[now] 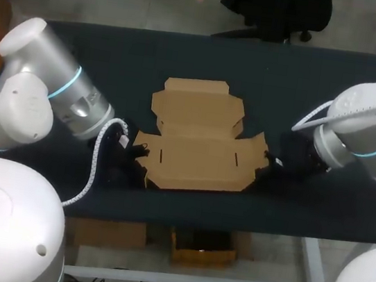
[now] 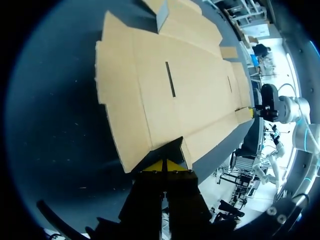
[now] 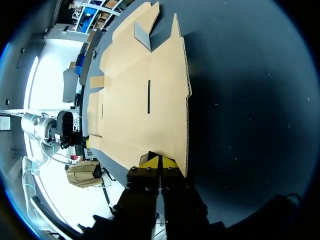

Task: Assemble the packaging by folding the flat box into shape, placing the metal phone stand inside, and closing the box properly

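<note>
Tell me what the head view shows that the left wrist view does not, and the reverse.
Head view only: the left arm coming in from its side, and the full outline of the flat box.

Left wrist view only: the yellow tips of the left gripper, shut beside an end flap that looks slightly lifted off the table.

Shared: the box's two slots, and the right gripper at the box's opposite end.

One flat box [image 1: 197,153] — two hands [image 2: 165,165] [image 3: 159,161]
</note>
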You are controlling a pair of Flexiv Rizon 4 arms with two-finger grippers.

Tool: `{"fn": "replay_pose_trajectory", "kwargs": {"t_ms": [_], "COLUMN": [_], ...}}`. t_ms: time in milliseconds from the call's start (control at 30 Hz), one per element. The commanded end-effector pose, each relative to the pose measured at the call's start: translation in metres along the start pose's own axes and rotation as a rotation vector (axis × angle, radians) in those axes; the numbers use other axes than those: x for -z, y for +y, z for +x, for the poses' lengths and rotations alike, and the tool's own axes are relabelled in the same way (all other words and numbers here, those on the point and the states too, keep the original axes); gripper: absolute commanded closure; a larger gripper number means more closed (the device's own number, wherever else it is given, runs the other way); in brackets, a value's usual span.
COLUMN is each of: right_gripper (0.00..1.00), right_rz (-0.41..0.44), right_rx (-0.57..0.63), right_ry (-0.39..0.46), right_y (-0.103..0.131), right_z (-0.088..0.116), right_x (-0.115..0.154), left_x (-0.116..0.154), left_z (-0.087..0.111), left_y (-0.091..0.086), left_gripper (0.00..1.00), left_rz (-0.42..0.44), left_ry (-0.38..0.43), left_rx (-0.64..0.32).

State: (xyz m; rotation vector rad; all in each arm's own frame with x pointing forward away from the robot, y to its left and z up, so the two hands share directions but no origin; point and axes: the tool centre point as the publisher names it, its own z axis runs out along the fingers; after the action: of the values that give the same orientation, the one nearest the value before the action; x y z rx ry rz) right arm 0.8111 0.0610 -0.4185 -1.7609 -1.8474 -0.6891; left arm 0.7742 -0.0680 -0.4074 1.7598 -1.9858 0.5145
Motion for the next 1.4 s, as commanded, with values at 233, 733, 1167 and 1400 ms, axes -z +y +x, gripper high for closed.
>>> {"fn": "replay_pose_trajectory", "kwargs": {"t_ms": [233, 733, 1167, 1400], "right_gripper": [1.0, 1.0, 1.0, 1.0], "right_rz": [0.026, 0.05, 0.041, 0.034], "right_rx": [0.015, 0.011, 0.011, 0.007], "right_ry": [-0.013, -0.043, -0.061, -0.066], "right_y": [0.002, -0.013, -0.012, -0.013], "right_z": [0.007, 0.011, 0.016, 0.013], "right_x": [-0.003, -0.007, 0.0, 0.003], "left_x": [0.003, 0.003, 0.011, 0.012], "left_z": [0.005, 0.005, 0.004, -0.001], "left_y": [-0.003, -0.007, -0.008, -0.008], "left_gripper": [1.0, 1.0, 1.0, 1.0], "left_rz": [-0.001, -0.009, 0.009, 0.014], "left_ry": [-0.029, -0.056, -0.078, -0.082], "left_rx": [0.001, -0.005, -0.003, 0.013]}}
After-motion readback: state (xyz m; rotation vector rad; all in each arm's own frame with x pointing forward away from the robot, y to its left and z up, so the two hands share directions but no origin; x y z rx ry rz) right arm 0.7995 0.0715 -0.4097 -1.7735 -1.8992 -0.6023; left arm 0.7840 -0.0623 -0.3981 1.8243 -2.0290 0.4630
